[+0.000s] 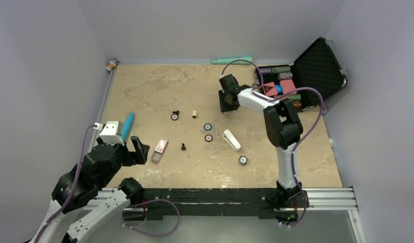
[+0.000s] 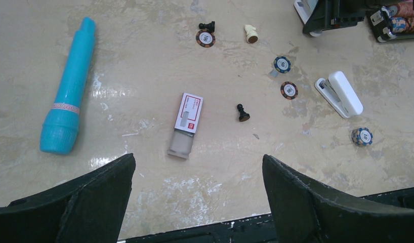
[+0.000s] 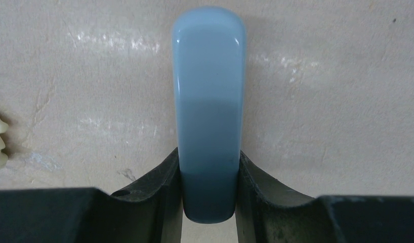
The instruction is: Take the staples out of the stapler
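Note:
There are two staplers. A pale blue rounded one (image 3: pixel 209 91) is clamped between the fingers of my right gripper (image 3: pixel 209 162), which is shut on it low over the table at the far middle (image 1: pixel 226 103). The gripper hides that stapler in the top view. The white stapler (image 1: pixel 232 139) lies on the table right of centre, with a thin rail alongside it (image 2: pixel 341 93). I cannot make out any staples. My left gripper (image 2: pixel 197 162) is open and holds nothing, hanging above the near left of the table (image 1: pixel 136 151).
A small red-and-white box (image 2: pixel 187 121) lies just ahead of my left gripper. A bright blue stick (image 2: pixel 68 96) lies at the left. Poker chips (image 2: pixel 289 90) and chess pieces (image 2: pixel 243 113) are scattered mid-table. An open black case (image 1: pixel 316 66) and a mint-green rod (image 1: pixel 233 60) are at the back.

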Controlling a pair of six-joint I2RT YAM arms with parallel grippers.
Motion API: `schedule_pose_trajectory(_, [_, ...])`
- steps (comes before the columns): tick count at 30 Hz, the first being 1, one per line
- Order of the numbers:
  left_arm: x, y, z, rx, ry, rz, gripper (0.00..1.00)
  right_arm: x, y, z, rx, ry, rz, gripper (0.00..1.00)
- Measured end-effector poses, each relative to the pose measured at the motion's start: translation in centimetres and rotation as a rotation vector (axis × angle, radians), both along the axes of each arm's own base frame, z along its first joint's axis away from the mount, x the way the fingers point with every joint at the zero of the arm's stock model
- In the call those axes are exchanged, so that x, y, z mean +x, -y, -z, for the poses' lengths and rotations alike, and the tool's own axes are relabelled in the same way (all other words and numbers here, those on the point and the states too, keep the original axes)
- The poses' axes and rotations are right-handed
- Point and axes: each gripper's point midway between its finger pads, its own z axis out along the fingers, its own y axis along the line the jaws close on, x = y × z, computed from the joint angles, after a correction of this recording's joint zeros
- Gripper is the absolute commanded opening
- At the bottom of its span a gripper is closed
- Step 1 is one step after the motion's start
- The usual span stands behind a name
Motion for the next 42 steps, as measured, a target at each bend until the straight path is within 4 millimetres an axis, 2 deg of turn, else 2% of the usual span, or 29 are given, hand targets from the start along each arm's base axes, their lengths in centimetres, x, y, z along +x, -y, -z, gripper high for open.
schedule_pose_trajectory(3, [0.0, 0.0, 0.0, 0.0, 0.0, 0.0, 0.98, -0.8, 0.4, 0.0, 0.004, -0.004, 0.006, 0.16])
schedule_pose_trajectory(5, [0.0, 0.0, 0.0, 0.0, 0.001, -0.001, 0.98, -1.4, 0.6, 0.0, 0.009, -0.009, 0.011, 0.37])
schedule_pose_trajectory(6, [0.0, 0.0, 0.0, 0.0, 0.001, -0.001, 0.98, -1.8, 0.7, -0.1, 0.012, -0.012, 0.011, 0.45])
schedule_pose_trajectory(9, [0.0, 0.0, 0.0, 0.0, 0.001, -0.001, 0.98, -2.9, 1.0, -0.4, 0.024, -0.021, 0.017, 0.52])
schedule_pose_trajectory(11, [0.0, -0.1, 0.0, 0.0, 0.001, -0.003, 0.99, -3.2, 1.2, -0.8, 0.029, -0.017, 0.016, 0.63])
schedule_pose_trajectory(13, [0.0, -0.1, 0.0, 0.001, 0.002, -0.004, 0.99, -3.4, 1.2, -1.5, 0.037, -0.006, 0.016, 0.69])
schedule_pose_trajectory(20, [0.0, -0.1, 0.0, 0.001, 0.002, -0.005, 0.99, -3.5, 0.7, -5.3, 0.08, 0.065, 0.005, 0.78])
schedule_pose_trajectory(24, [0.0, -0.1, 0.0, 0.001, 0.002, -0.006, 0.98, -4.6, 0.1, -8.3, 0.111, 0.116, -0.019, 0.79])
schedule_pose_trajectory(28, [0.0, -0.1, 0.0, 0.001, 0.002, -0.006, 0.99, -7.1, -1.5, -12.0, 0.156, 0.184, -0.076, 0.8])
schedule_pose_trajectory(32, [0.0, -0.1, 0.0, 0.001, 0.002, -0.006, 0.98, -10.0, -2.5, -14.4, 0.202, 0.233, -0.125, 0.86])
schedule_pose_trajectory(36, [0.0, -0.1, 0.0, 0.001, 0.002, -0.006, 0.98, -12.4, -1.4, -14.8, 0.23, 0.25, -0.121, 0.97])
schedule_pose_trajectory(39, [0.0, -0.1, 0.0, 0.001, 0.002, -0.006, 0.98, -13.5, -0.4, -14.0, 0.24, 0.246, -0.099, 0.99])
schedule_pose_trajectory(42, [0.0, -0.1, 0.0, 0.001, 0.002, -0.006, 0.97, -14.0, 0.0, -12.4, 0.237, 0.223, -0.079, 0.99])
